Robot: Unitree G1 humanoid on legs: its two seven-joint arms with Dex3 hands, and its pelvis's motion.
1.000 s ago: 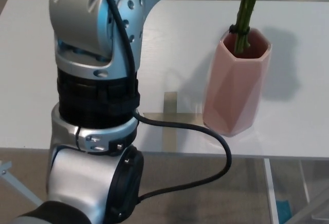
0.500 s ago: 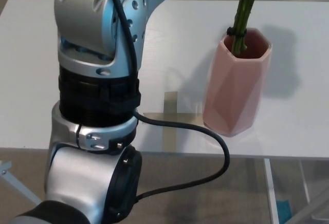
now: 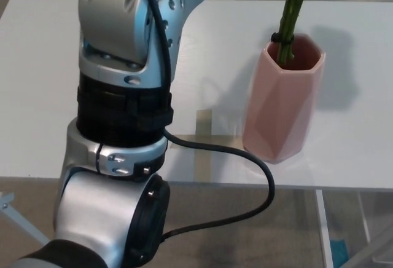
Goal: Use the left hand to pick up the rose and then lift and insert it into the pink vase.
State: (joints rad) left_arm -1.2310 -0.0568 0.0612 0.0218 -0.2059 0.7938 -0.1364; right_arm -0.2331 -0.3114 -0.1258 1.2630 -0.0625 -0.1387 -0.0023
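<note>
Since the rose stem (image 3: 288,19) is only at the mouth of the pink vase (image 3: 282,99) on the white bench (image 3: 37,96), with the left arm (image 3: 123,108) beside the vase and its fingers out of view, any release should wait until the stem is inside, then let go straight up without tipping the vase.

At the right of the frame the faceted vase (image 3: 282,105) is pale pink, and the rose stem (image 3: 290,17) held at its mouth is green, with a thin black band around it just above the rim and a darker green leaf at the top edge. The table (image 3: 356,151) is plain white with a dull metallic strip near the centre. The arm (image 3: 116,126) filling the left is silver-grey with a ribbed black collar and a black cable (image 3: 245,157).
</note>
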